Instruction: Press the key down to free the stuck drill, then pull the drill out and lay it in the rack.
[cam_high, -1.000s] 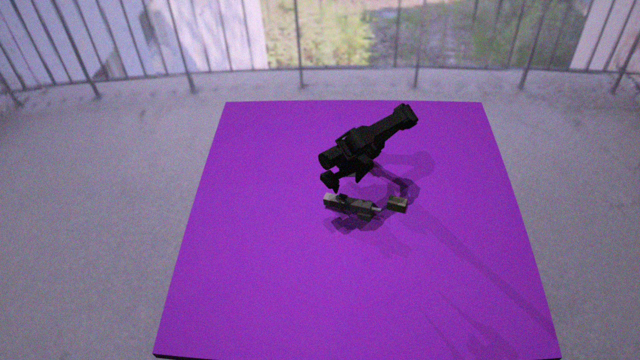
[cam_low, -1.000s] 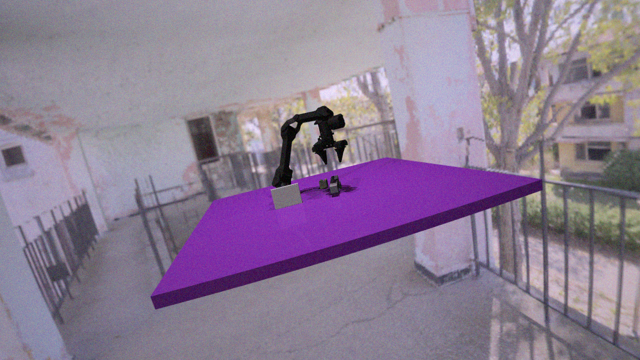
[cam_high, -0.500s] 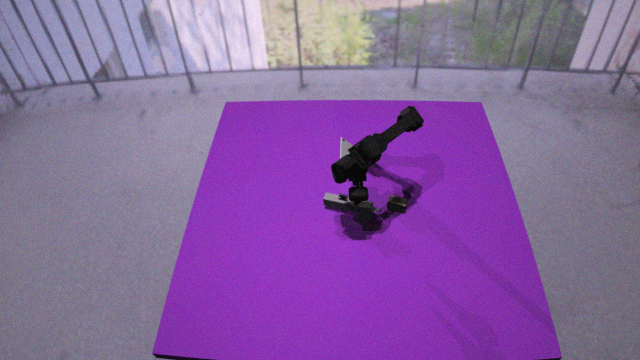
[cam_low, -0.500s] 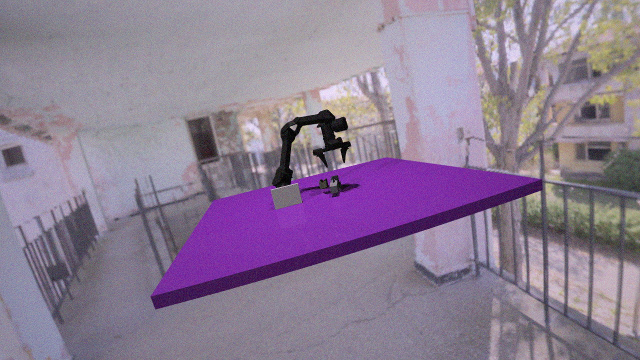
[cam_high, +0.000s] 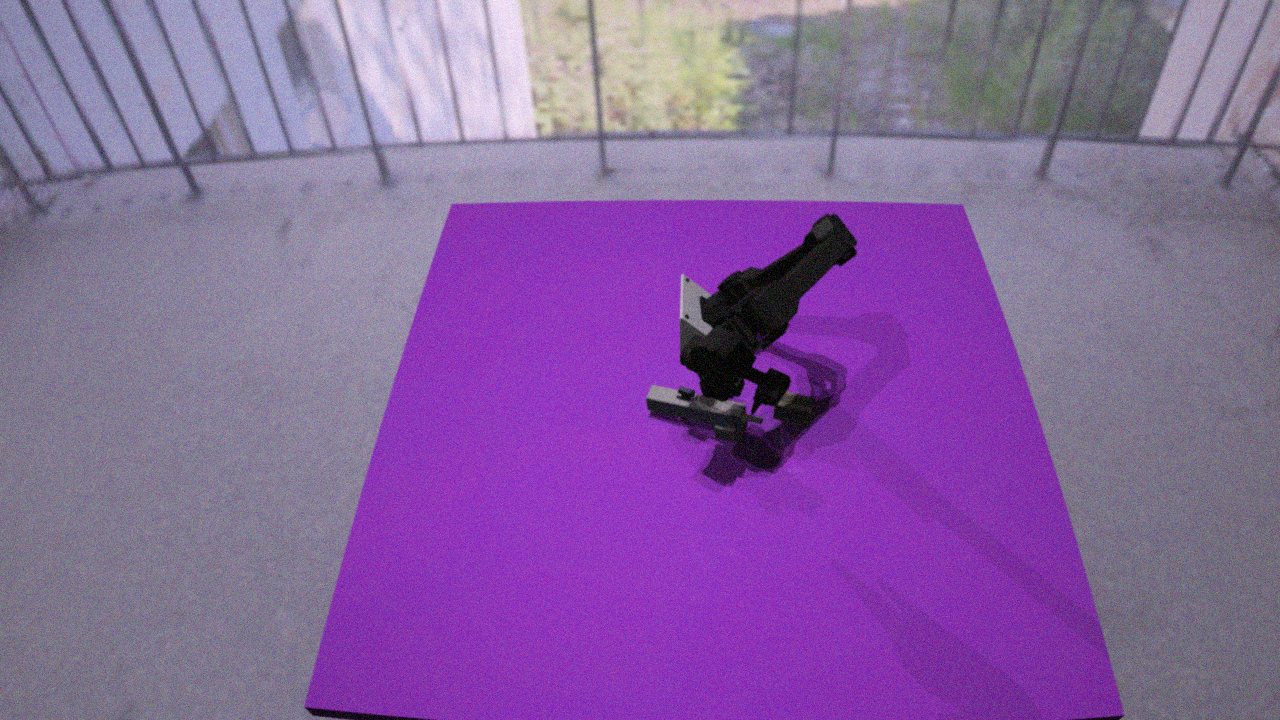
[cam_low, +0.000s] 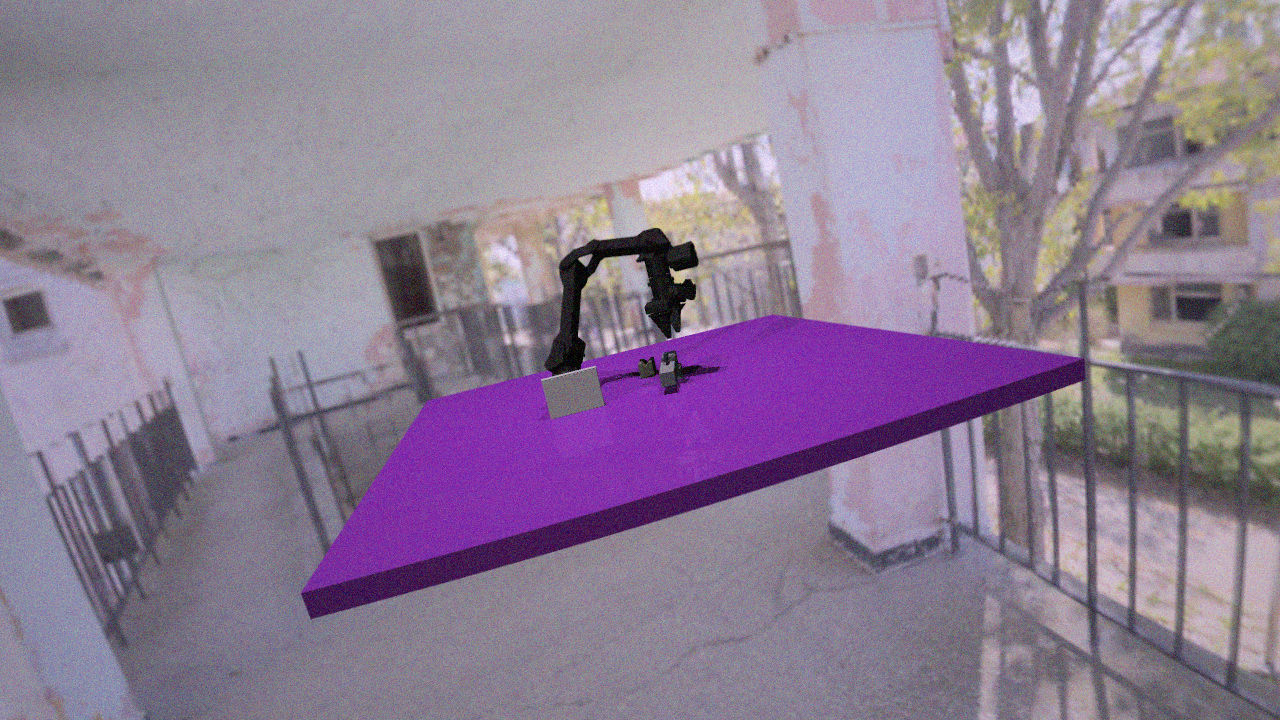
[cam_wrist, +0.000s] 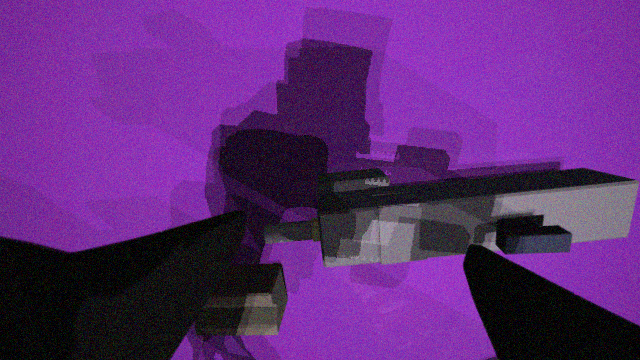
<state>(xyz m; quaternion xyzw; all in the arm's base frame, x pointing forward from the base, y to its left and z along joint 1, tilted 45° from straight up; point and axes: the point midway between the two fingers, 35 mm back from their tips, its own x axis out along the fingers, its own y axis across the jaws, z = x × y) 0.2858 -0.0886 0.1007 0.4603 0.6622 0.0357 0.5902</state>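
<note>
A long grey block (cam_high: 693, 407) (cam_low: 669, 377) (cam_wrist: 575, 205) lies flat on the purple table (cam_high: 537, 537) (cam_low: 716, 429). A small dark key (cam_high: 686, 392) (cam_wrist: 535, 240) sits on the block. The thin drill shaft (cam_high: 754, 418) (cam_wrist: 290, 231) pokes out of one end of the block, toward the small olive rack (cam_high: 799, 409) (cam_low: 646, 367) (cam_wrist: 250, 305). My gripper (cam_high: 742, 402) (cam_low: 666, 326) (cam_wrist: 352, 238) is open and empty. It hangs low over the drill end of the block, one finger on each side, touching nothing that I can see.
An upright grey panel (cam_high: 689, 313) (cam_low: 572, 391) stands on the table near the arm's base. Railings ring the balcony floor around the table.
</note>
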